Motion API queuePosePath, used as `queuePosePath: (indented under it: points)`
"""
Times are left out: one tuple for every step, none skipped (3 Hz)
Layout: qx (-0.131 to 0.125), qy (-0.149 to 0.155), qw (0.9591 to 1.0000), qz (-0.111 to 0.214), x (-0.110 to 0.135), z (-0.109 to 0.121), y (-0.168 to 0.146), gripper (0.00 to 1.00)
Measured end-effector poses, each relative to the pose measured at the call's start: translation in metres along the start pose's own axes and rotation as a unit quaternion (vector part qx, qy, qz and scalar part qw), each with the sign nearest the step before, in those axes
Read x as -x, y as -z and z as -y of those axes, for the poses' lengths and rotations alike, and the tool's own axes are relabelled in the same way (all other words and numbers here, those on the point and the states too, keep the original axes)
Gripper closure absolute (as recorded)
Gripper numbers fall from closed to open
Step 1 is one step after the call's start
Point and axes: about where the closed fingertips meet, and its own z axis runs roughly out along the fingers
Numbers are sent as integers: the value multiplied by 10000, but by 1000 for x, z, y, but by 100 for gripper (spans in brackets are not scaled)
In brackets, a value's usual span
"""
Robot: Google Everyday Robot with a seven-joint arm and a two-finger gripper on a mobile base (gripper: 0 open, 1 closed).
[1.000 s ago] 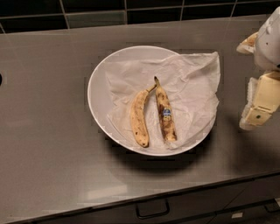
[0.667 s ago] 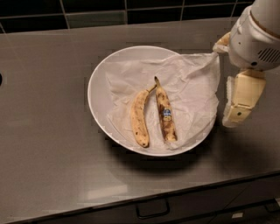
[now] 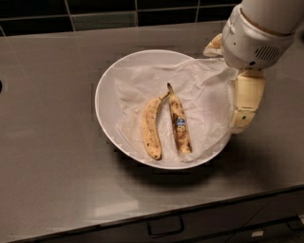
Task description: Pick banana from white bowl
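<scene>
The banana (image 3: 182,135), brown and bruised with a small blue sticker, lies in the white bowl (image 3: 101,83) right of centre, on crumpled white paper (image 3: 202,90). A yellower curved banana (image 3: 151,129) lies just left of it, their stem ends close together. My gripper (image 3: 224,88) hangs over the bowl's right rim, up and to the right of the banana and apart from it. Its two cream fingers (image 3: 247,102) stand wide apart, and it holds nothing. The white wrist housing hides part of the bowl's far right rim.
The bowl sits on a grey counter (image 3: 47,142). A black tiled wall (image 3: 99,9) runs along the back. The counter's front edge is low in the view, with a drawer handle (image 3: 165,227) under it.
My gripper has moved left from the right edge of the view to over the bowl's right rim. The bananas and the bowl have not moved.
</scene>
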Motion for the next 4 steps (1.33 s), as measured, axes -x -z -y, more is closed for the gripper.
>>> queuePosePath:
  points:
    - [97,-462,9984,300,11,3,-19,0]
    - [-36,-1419,9880,611,22,3,-43,0]
    - [-162,-1851,9801,696,26,11,-45,0]
    - [-163,-1851,9801,697,26,11,-45,0]
